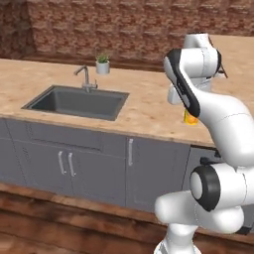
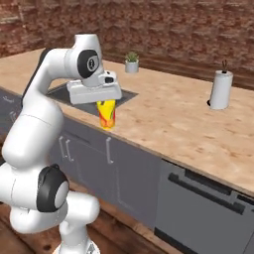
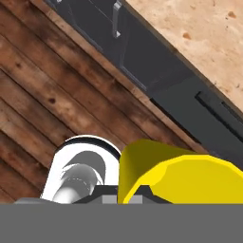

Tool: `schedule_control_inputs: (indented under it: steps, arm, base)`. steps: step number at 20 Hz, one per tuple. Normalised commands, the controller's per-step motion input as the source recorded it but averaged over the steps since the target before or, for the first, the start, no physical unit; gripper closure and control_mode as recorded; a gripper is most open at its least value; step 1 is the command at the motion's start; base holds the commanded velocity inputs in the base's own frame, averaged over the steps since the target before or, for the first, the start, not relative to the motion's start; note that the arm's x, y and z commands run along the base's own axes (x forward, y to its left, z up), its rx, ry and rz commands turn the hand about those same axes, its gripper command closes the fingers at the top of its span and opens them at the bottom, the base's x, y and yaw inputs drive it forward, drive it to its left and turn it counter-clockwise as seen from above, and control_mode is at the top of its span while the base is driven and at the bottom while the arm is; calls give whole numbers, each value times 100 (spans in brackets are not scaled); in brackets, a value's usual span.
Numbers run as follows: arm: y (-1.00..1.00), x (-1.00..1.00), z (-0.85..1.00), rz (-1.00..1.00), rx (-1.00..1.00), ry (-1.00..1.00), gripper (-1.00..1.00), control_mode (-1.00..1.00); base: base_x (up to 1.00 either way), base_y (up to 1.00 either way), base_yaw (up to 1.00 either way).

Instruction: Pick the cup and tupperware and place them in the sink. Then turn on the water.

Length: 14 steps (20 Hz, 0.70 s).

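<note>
- White robot arm's two-finger gripper (image 2: 105, 104) is held up over the floor in front of the light wood-look surface (image 2: 173, 124), just right of the sink.
- Fingers clenched tight on the small yellow tapered cup with a red-orange band (image 2: 106, 113); the cup hangs under the hand, upright, its rim tucked up against the gripper body.
- Right base view: cup bottom hangs in the air over the floor, in front of the surface; it does not touch it.
- Left base view: just a sliver of the cup (image 1: 190, 118) shows behind the arm's forearm, right of the basin.
- Hand view: yellow cup wall (image 3: 180, 173) close up at the bottom; past it, dark grey cabinet fronts (image 3: 142, 57), wooden plank floor (image 3: 47, 104), a corner of the surface at top right.
- Large dark grey rectangular sink (image 1: 74, 101) set into the surface, left of the gripper; grey metal faucet (image 1: 85, 78) at its far rim.
- Small potted green plant in a white pot (image 1: 102, 64) on the far side of the surface behind the faucet.
- Tall white paper-towel roll (image 2: 221, 89) stands upright far right on the surface, well apart from the cup.
- Red-brown brick wall (image 2: 173, 25) runs behind the surface.
</note>
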Motion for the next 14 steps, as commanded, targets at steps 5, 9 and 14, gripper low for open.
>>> schedule_control_inputs:
  steps: [5,9,14]
  arm:
    - [0,0,0,0,0,0,100,100]
    - [0,0,0,0,0,0,100,100]
    - [0,0,0,0,0,0,100,100]
  base:
    - [0,100,-42]
    - [0,100,-45]
    - [0,100,-46]
